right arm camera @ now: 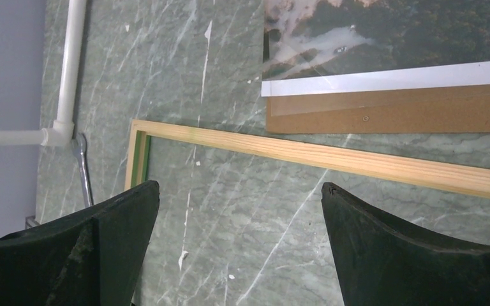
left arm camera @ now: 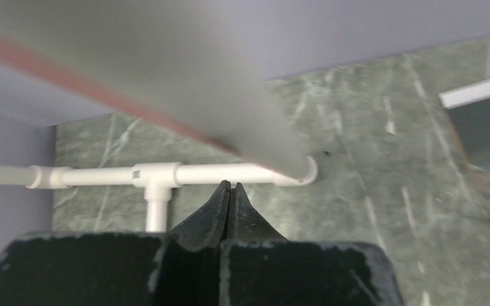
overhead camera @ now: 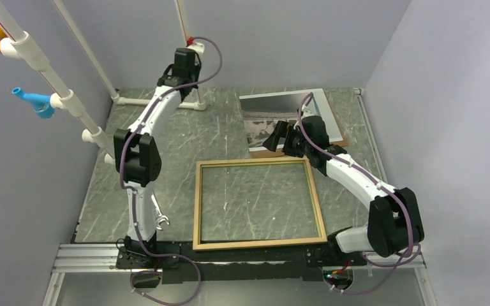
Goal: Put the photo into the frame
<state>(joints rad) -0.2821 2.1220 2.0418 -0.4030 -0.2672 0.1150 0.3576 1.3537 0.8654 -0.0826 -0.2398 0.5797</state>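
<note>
Photo (overhead camera: 287,105) lies on the brown backing board (right arm camera: 395,111) at upper right, just beyond the wooden frame (overhead camera: 198,204), the right gripper (overhead camera: 279,136) spread wide over its near edge, the left gripper (left arm camera: 230,189) clenched empty; pinching so flat a print could crease or slide it.

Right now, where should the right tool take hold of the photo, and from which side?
Probably the white-margin edge, coming from the frame side: the photo lies flat on the brown board, and that edge faces the open right tool.
</note>
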